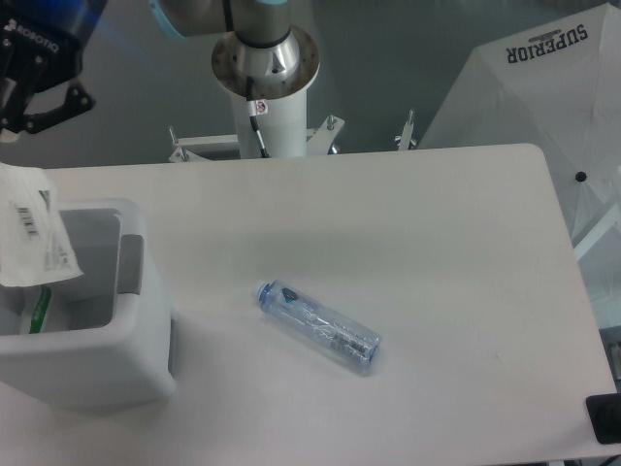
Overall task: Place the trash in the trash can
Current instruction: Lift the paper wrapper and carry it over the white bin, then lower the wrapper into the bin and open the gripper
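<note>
The wrapper (31, 229), translucent white with a barcode, hangs in the air over the open top of the white trash can (97, 364) at the left edge. My gripper (6, 136) is just above it, at the frame's top left, partly cut off by the edge. It is shut on the wrapper's top, though its fingertips are barely visible. The clear blue-tinted bottle (317, 326) lies on its side mid-table, cap pointing to the upper left, far from the gripper.
A green-and-white item (39, 309) lies inside the trash can. The arm's white pedestal (264, 78) stands behind the table's far edge. A white fabric panel marked SUPERIOR (543, 87) is at the right, and a black object (604, 419) sits at the bottom right corner.
</note>
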### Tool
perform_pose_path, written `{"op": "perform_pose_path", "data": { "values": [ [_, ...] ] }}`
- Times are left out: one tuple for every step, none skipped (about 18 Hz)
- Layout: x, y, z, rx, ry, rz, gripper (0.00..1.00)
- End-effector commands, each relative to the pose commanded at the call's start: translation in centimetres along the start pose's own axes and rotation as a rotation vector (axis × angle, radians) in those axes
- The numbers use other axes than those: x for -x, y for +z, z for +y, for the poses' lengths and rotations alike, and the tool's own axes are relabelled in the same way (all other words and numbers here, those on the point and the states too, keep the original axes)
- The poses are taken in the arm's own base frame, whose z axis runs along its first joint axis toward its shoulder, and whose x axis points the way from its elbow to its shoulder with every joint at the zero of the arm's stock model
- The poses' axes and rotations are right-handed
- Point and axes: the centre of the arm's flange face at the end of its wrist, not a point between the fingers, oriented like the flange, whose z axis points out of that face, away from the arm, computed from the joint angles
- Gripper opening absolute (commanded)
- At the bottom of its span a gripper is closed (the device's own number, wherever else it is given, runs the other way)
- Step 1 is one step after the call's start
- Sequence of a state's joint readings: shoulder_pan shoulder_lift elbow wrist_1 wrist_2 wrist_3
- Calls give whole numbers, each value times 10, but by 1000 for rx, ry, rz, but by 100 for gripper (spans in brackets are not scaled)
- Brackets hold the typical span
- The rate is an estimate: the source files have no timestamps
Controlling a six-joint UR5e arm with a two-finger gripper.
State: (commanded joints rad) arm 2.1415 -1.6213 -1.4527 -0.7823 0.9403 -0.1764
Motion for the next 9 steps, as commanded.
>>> {"op": "perform_pose_path", "data": {
  "values": [
    [6,7,1,11,-7,-2,15],
    [11,15,1,21,-15,-4,15],
    [16,21,3,30,-23,-5,15],
    [20,26,4,39,-29,-7,15],
    [24,32,4,46,-34,-8,16],
    [27,36,4,50,-37,-9,16],
    [30,39,4,55,-41,-11,16],
    [33,43,4,60,-46,-12,16],
    [36,47,4,64,-49,-16,16]
  ]
}}
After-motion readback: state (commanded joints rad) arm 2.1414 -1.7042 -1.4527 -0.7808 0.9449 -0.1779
